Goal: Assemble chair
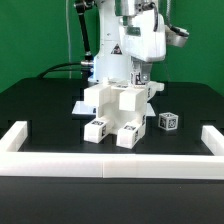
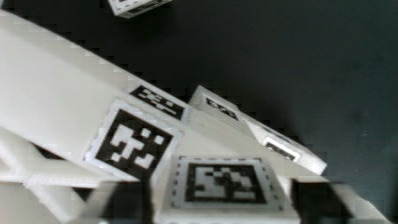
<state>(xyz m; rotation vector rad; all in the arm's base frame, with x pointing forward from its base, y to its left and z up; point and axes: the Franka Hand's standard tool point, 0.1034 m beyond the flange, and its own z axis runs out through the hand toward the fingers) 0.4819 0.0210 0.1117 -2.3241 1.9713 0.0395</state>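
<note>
The chair [image 1: 118,108] is a cluster of matte-white blocky pieces with black-and-white tags, standing at the middle of the black table. My gripper [image 1: 136,80] is straight above it, with its fingers down on an upright tagged piece [image 1: 130,95]. In the wrist view the gripper [image 2: 222,205] has a dark pad against each side of that tagged piece [image 2: 222,182], and is opening to let go of it. A long white panel [image 2: 71,80] and other tagged pieces [image 2: 134,140] lie beside it. A small loose tagged piece [image 1: 168,121] sits to the exterior view's right and also shows in the wrist view [image 2: 143,5].
A long low white border rail [image 1: 110,161] runs along the front of the table, with side rails running back at the exterior view's left [image 1: 15,134] and right [image 1: 211,139]. Black cables [image 1: 70,68] trail behind the arm's base. A green wall stands at the back.
</note>
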